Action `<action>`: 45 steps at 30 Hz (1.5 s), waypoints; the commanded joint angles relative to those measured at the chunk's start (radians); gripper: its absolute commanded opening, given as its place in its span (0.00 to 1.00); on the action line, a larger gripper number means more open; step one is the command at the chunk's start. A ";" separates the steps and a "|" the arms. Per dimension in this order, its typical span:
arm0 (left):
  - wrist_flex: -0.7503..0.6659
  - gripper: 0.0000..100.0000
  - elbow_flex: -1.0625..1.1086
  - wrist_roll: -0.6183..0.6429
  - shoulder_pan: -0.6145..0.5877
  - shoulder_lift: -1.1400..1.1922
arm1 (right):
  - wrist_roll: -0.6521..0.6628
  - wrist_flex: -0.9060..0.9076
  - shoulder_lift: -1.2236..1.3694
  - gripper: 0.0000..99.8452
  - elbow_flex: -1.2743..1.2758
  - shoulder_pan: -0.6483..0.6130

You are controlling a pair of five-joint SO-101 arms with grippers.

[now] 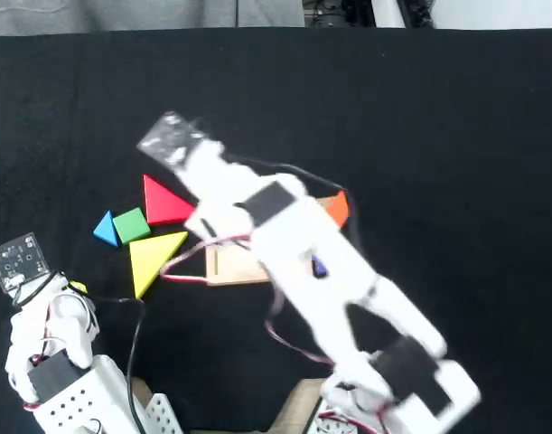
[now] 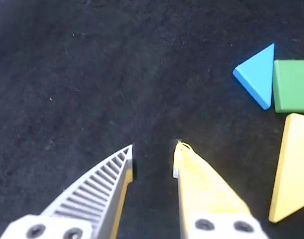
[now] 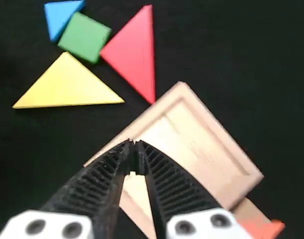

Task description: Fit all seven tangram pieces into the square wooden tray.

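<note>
At the far left we see the left pincer (image 2: 154,149). It is partly open, with nothing between its fingers, and it hangs over the bare black cloth (image 1: 438,136). Near it lie the blue triangle (image 2: 256,74), the green square (image 2: 293,84) touching it, and the big yellow triangle (image 2: 293,164) just beside them. Next comes the red triangle (image 3: 134,52), with one corner close to the tray (image 3: 191,129). We think these pieces are light, hard and smooth, so they will not bend but they may slide on the cloth. They are flat and low, so we would go down close to the cloth and pinch each one across two straight sides, near its middle. The right pincer (image 3: 135,145) is over the wooden tray, near its corner. Its fingers are closed tip to tip and hold nothing. Farthest right is the orange piece (image 3: 261,229), just past the tray and well apart from the four pieces on the left.
</note>
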 commanded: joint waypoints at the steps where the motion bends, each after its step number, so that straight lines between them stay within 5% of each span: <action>1: -0.003 0.15 -0.004 0.003 0.018 0.000 | -0.008 0.005 0.131 0.08 -0.171 -0.048; 6: -0.003 0.19 -0.002 0.009 0.018 0.000 | 0.000 0.003 0.325 0.24 -0.351 -0.052; 23: -0.023 0.19 0.010 0.011 0.025 -0.003 | -0.008 0.064 0.885 0.30 -0.894 -0.081; 30: -0.025 0.19 0.018 0.011 0.025 -0.005 | 0.029 0.427 0.894 0.29 -1.171 -0.087; 36: -0.025 0.19 0.019 0.011 0.025 -0.005 | 0.040 0.707 0.892 0.18 -1.448 -0.087; 45: -0.014 0.19 0.022 0.003 0.074 -0.003 | 0.034 0.721 0.657 0.07 -1.299 0.071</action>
